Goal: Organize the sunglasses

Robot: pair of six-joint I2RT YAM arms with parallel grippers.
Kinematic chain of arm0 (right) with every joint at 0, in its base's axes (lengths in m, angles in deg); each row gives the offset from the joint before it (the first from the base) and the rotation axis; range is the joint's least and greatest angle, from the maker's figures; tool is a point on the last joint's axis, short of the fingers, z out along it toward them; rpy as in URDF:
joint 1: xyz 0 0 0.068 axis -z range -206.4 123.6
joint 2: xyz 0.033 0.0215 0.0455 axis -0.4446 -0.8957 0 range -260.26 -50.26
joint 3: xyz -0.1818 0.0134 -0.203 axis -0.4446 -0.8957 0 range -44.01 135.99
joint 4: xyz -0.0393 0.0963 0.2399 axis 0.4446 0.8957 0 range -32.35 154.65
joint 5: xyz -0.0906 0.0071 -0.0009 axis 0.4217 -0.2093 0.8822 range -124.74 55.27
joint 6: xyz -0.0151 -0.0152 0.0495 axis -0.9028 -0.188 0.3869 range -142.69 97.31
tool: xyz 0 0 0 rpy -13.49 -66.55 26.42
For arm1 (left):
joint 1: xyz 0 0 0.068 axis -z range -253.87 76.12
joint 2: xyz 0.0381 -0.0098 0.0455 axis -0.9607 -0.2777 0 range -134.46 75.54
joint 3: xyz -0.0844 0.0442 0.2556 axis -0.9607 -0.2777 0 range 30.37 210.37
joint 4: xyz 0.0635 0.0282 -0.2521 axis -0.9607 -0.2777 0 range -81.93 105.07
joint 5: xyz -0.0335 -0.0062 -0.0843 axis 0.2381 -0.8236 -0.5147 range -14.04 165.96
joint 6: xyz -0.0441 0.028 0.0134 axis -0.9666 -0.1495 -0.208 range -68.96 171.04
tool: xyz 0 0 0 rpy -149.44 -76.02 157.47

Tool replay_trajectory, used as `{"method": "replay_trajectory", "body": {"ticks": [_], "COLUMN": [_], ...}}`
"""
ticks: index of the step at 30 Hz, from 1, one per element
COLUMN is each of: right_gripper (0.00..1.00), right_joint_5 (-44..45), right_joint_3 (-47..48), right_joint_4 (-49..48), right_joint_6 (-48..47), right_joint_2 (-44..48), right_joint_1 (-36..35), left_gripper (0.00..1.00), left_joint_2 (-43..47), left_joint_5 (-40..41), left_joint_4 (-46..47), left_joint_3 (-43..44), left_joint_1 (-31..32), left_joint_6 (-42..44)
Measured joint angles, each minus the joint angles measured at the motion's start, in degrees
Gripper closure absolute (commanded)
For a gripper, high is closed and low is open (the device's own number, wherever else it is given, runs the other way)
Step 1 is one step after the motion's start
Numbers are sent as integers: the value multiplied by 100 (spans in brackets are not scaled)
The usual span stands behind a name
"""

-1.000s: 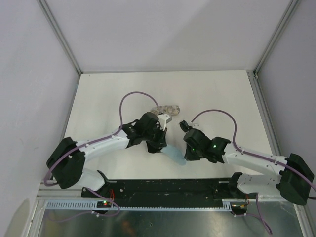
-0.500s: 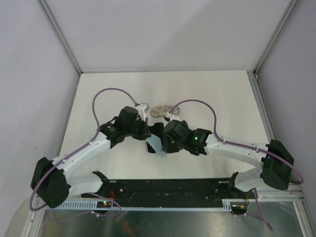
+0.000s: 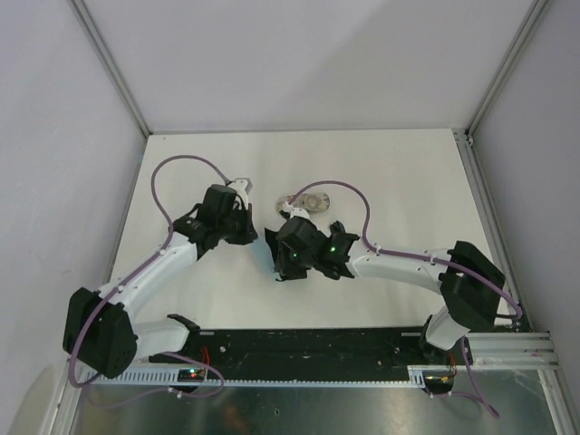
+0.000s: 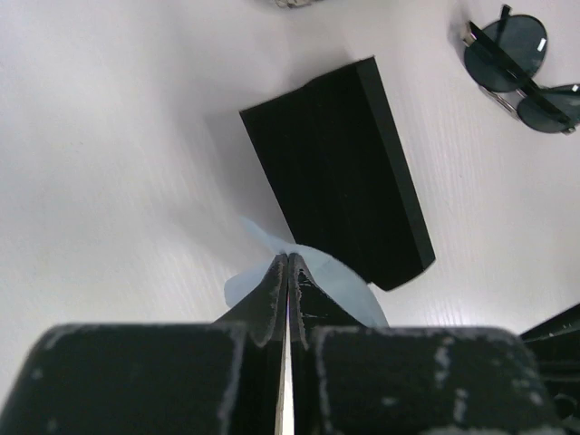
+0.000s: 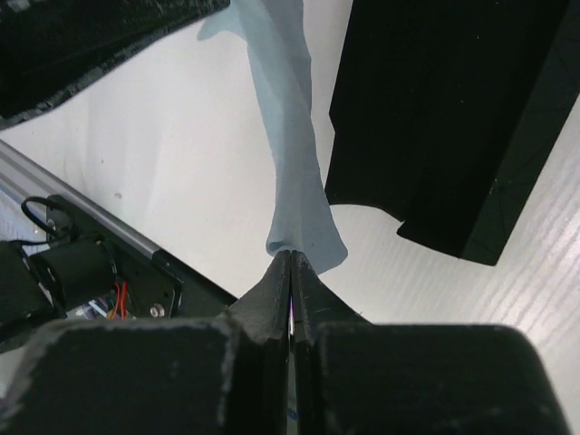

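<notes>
A thin wire-frame pair of sunglasses (image 4: 517,68) with dark round lenses lies on the table, beyond and to the right of the black oblong case (image 4: 340,168). The chunky black pair is out of view. My left gripper (image 4: 287,258) is shut on one end of a light blue cloth (image 4: 340,290). My right gripper (image 5: 291,256) is shut on the other end of the cloth (image 5: 290,136), which hangs stretched between the two. In the top view the left gripper (image 3: 252,237) and right gripper (image 3: 279,268) are close together beside the black case (image 3: 272,238).
The beige patterned oval case (image 3: 308,201) lies behind the grippers. The black base rail (image 3: 308,349) runs along the near edge; it also shows in the right wrist view (image 5: 109,272). The left arm's body (image 5: 82,41) is close ahead of the right gripper.
Both grippers have moved left and away from the near edge, carrying the blue cloth. The right arm has swung far left, close to the left gripper.
</notes>
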Motion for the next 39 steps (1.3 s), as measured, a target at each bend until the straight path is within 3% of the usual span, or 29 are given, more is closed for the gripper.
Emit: {"method": "replay_trajectory", "body": {"ticks": [20, 39], "right_gripper": [100, 100], "right_joint_5": [581, 850], "right_joint_3": [0, -42], "right_joint_4": [-149, 144], "right_joint_6": [658, 837], "right_joint_2": [-669, -710], "right_joint_1": [-26, 284], "left_gripper": [100, 100], "left_joint_2": [-1672, -2953], "left_joint_5": [-111, -107], "left_joint_4": [170, 621], "left_joint_3": [841, 1521], "left_joint_1": [-44, 645], "left_joint_6": [101, 354]}}
